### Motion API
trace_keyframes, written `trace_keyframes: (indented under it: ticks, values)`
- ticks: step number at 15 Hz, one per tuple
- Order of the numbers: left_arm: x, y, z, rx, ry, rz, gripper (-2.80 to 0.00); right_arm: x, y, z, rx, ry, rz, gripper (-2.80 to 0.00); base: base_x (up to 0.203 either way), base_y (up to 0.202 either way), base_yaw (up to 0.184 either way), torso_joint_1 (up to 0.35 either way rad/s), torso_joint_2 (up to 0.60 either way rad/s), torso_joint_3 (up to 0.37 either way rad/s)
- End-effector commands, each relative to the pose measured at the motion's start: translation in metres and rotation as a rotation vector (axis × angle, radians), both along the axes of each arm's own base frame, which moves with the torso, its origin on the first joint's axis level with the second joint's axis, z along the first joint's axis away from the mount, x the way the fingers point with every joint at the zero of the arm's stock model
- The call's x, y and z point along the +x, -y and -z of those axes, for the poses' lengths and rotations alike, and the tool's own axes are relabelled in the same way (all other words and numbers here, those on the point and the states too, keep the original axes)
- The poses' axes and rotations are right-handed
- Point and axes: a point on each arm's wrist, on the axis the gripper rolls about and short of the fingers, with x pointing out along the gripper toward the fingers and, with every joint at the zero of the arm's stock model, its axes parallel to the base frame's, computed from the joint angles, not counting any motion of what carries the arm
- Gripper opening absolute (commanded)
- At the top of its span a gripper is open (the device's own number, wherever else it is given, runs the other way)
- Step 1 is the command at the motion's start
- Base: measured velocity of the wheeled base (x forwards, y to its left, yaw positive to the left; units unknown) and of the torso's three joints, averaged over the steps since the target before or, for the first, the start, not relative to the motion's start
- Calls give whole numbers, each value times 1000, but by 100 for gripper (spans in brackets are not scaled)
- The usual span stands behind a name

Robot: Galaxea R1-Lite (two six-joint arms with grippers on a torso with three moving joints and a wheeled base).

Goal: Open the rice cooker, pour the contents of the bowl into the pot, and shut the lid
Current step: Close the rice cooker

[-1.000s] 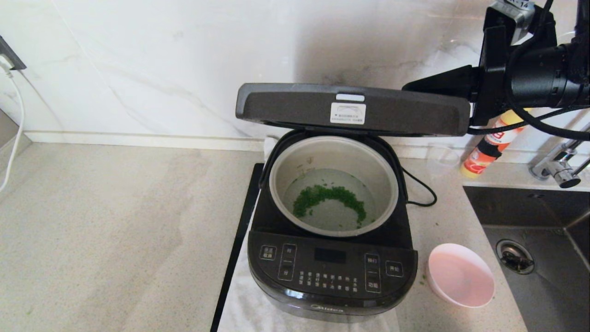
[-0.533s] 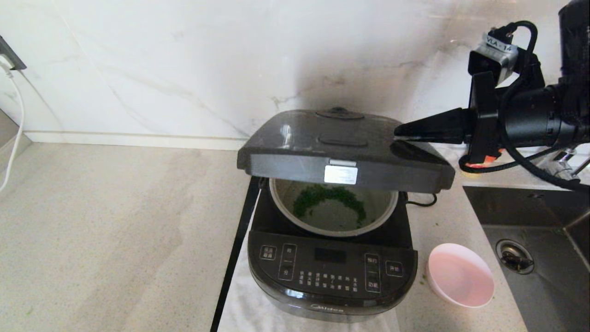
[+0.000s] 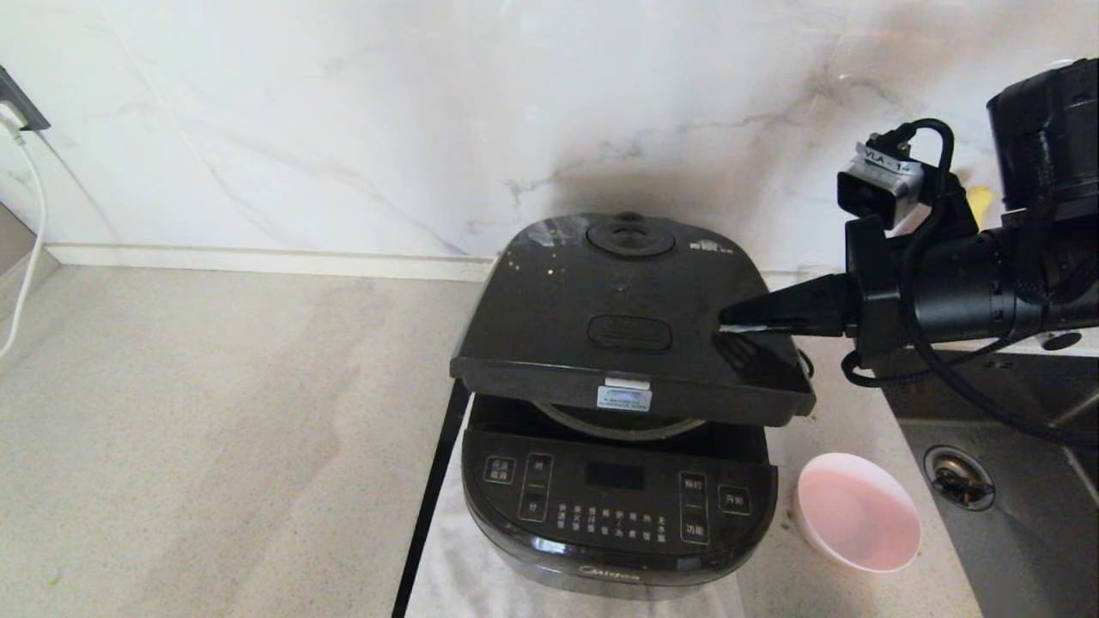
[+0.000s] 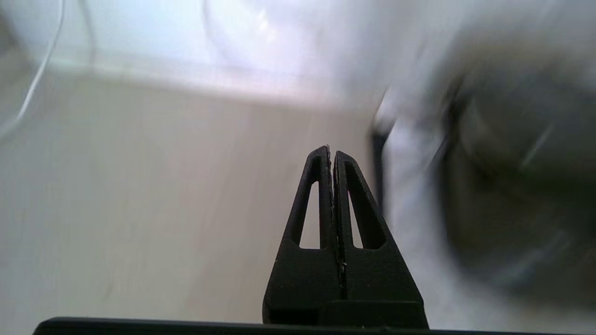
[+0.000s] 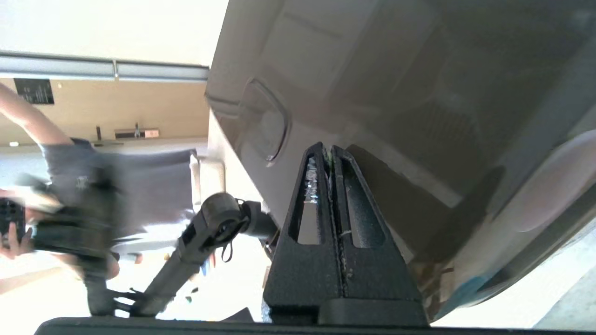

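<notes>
Lid [image 3: 618, 318] has swung from upright to nearly flat over the rice cooker [image 3: 618, 506], a narrow gap left at the front where the pot [image 3: 622, 422] rim shows; closing is almost done, latch not yet seated. Right gripper [image 3: 730, 324], jaws together, presses the lid's right side. Left gripper [image 4: 331, 151], jaws together, hangs left of the cooker. Glossy black shell; empty pink bowl [image 3: 859, 513] stands just right of the cooker.

- A pale speckled worktop [image 3: 215, 412] is seen, lit softly from above.
- Behind it, a white marble wall [image 3: 343, 120] with grey veins is shown.
- At the far right, a steel sink [image 3: 1013, 515] with a round drain is set into the worktop.
- A white cable [image 3: 26, 249] hangs at the left edge.
</notes>
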Motion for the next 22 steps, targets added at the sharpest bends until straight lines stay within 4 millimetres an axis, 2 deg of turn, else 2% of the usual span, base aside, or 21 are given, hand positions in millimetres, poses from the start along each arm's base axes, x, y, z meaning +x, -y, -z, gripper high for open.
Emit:
trace_keyframes:
  ticks: [1, 4, 5, 7, 10, 12, 13, 16, 22]
  values:
    - [60, 2, -82, -73, -68, 38, -280, -3, -1, 2, 0, -8, -9, -280, 0, 0, 0, 0, 0, 0]
    - [124, 8, -160, -239, -90, 197, -280, -5, -5, 7, -9, -26, -24, -280, 0, 0, 0, 0, 0, 0]
    - [150, 13, -174, -311, -143, 275, -280, -4, -6, 9, -11, -32, -29, -280, 0, 0, 0, 0, 0, 0]
    - [207, 26, -179, -472, -325, 455, -280, -1, -10, 13, -16, -42, -39, -280, 0, 0, 0, 0, 0, 0]
    - [284, 54, -154, -655, -607, 630, -280, 0, -13, 14, -10, -23, -45, -280, 0, 0, 0, 0, 0, 0]
    - [318, 78, -132, -723, -744, 700, -280, 1, -13, 18, -11, -26, -44, -280, 0, 0, 0, 0, 0, 0]
    - [327, 87, -127, -769, -776, 757, -280, 0, -13, 21, -14, -31, -44, -280, 0, 0, 0, 0, 0, 0]
    - [341, 97, -109, -841, -869, 885, -280, 0, -13, 28, -17, -36, -44, -280, 0, 0, 0, 0, 0, 0]
    - [373, 131, -56, -836, -1026, 877, -280, 1, -15, 37, -24, -53, -49, -280, 0, 0, 0, 0, 0, 0]
